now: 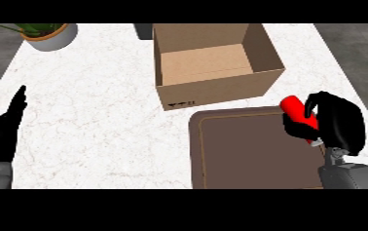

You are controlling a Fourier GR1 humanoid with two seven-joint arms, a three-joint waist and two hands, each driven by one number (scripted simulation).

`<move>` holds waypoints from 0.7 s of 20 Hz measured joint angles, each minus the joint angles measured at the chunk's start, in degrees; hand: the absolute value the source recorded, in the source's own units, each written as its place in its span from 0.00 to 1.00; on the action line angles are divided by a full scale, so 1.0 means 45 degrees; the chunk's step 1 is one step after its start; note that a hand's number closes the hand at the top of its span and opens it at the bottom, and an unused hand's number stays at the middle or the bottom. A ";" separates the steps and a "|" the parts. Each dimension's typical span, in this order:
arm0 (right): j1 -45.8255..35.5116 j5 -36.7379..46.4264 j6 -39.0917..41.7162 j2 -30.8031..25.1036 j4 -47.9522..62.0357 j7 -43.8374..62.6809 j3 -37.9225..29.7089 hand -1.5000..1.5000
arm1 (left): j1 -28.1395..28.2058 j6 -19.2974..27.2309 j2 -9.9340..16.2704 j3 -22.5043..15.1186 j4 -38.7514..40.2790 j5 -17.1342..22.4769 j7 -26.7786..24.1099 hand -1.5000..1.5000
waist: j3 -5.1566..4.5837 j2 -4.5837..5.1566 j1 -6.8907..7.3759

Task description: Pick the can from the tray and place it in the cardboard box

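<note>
**At the tray's right rim: red can in the right hand's grasp**

At about four o'clock in the head view, the right hand sits over the right edge of the brown tray, its black fingers curled round the red can. The can is tilted, its upper end pointing toward eleven o'clock and its lower part hidden behind the fingers; only the top half shows clearly, with a small bit of red visible below the hand. Whether the can's base touches the tray cannot be told. The grey forearm comes up from the lower edge at five o'clock.

The tray is a dark brown rectangle with rounded corners and a thin lighter line round its inner floor, lying on the white marbled counter from six o'clock out toward four.

The cardboard box stands at twelve o'clock, just beyond the tray's far rim, open at the top with its pale floor bare. The can is near the box's front right corner but apart from it, outside the walls.

At nine o'clock the left hand shows at the view's edge, open with fingers straight and pointing up, resting.

A potted plant in a grey pot stands at eleven o'clock, and a dark object, too cut off to identify, sits just behind the box's left rear corner
</note>
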 measured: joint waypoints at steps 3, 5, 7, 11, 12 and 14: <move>0.0514 0.1174 0.0157 0.0407 -0.2192 0.1221 0.0783 1.00 | -0.0078 -0.0090 -0.0055 -0.0128 -0.0229 -0.0071 0.0113 0.50 | 0.0016 0.0074 0.0298; 0.0473 0.1784 0.0673 0.0675 -0.3383 0.1924 0.1310 1.00 | -0.0212 -0.0132 -0.0104 -0.0185 -0.0244 -0.0151 0.0112 0.50 | 0.0026 0.0127 0.0473; 0.0007 0.2116 0.1266 0.1013 -0.3956 0.2465 0.1679 1.00 | -0.0193 -0.0193 -0.0211 -0.0228 -0.0324 -0.0209 -0.0001 0.50 | 0.0035 0.0172 0.0633; -0.1778 0.1998 0.1941 0.1819 -0.3802 0.3059 0.1795 1.00 | -0.0567 -0.0204 -0.0406 -0.0287 0.0023 -0.0419 -0.0142 0.50 | 0.0043 0.0236 0.0824; -0.2208 0.1927 0.1917 0.2036 -0.3586 0.3143 0.1747 1.00 | -0.0499 -0.0335 -0.0331 -0.0194 0.0046 -0.0353 -0.0235 0.50 | 0.0045 0.0246 0.0870; -0.3336 0.1669 0.1757 0.2402 -0.2759 0.3251 0.1347 1.00 | -0.0604 -0.0354 -0.0388 -0.0194 0.0082 -0.0403 -0.0252 0.50 | 0.0049 0.0269 0.0948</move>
